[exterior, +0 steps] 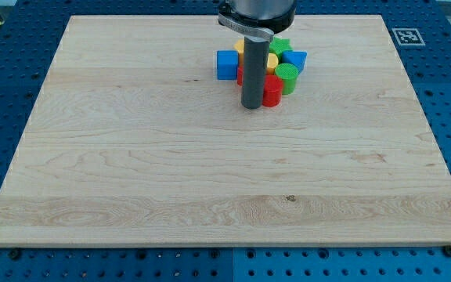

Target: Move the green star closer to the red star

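A tight cluster of blocks sits near the top middle of the wooden board (131, 157). A green block, seemingly the star (283, 46), is at the cluster's top right, partly hidden by the arm. A red block (272, 91) sits at the cluster's bottom, just right of my rod; its shape is unclear. Another red block (240, 76) peeks out left of the rod. My tip (253, 107) rests on the board at the cluster's bottom edge, touching or nearly touching the red block on its right. The green star is about two block widths up from that red block.
Also in the cluster are a blue cube (226, 64) at the left, a round green block (287, 77), a blue block (297, 59) at the right, and yellow blocks (272, 61) in the middle. A marker tag (406, 35) lies beyond the board's top right corner.
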